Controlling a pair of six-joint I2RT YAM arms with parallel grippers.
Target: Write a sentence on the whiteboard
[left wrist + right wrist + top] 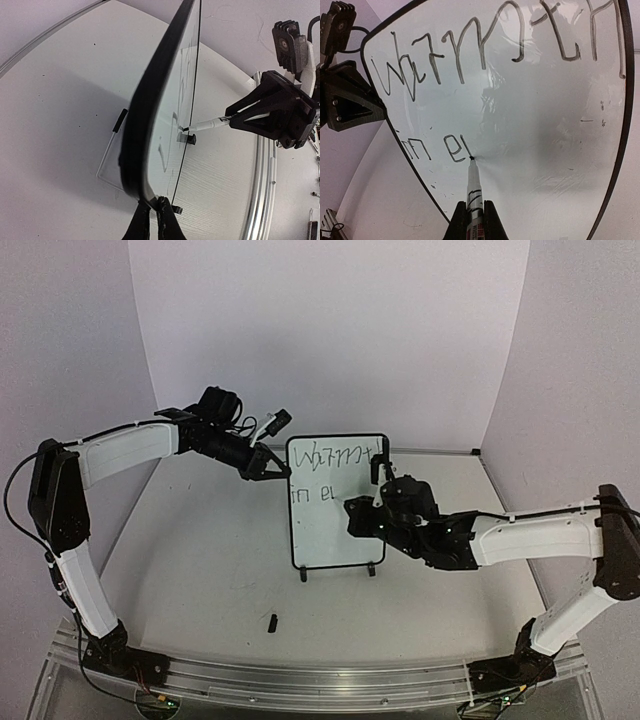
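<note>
The whiteboard (335, 530) stands upright on two black feet at the table's middle. Its sentence (485, 55) reads "Warmth" on the top line and "in e" plus one stroke (445, 147) on the second. My left gripper (277, 468) is shut on the board's upper left edge (150, 202); the board shows edge-on there. My right gripper (472, 220) is shut on a white marker (473, 187), its tip touching the board just right of the "e". The marker also shows in the left wrist view (207, 124).
A small black marker cap (272, 621) lies on the table in front of the board. A metal rail (300, 680) runs along the near edge. Walls enclose the back and sides.
</note>
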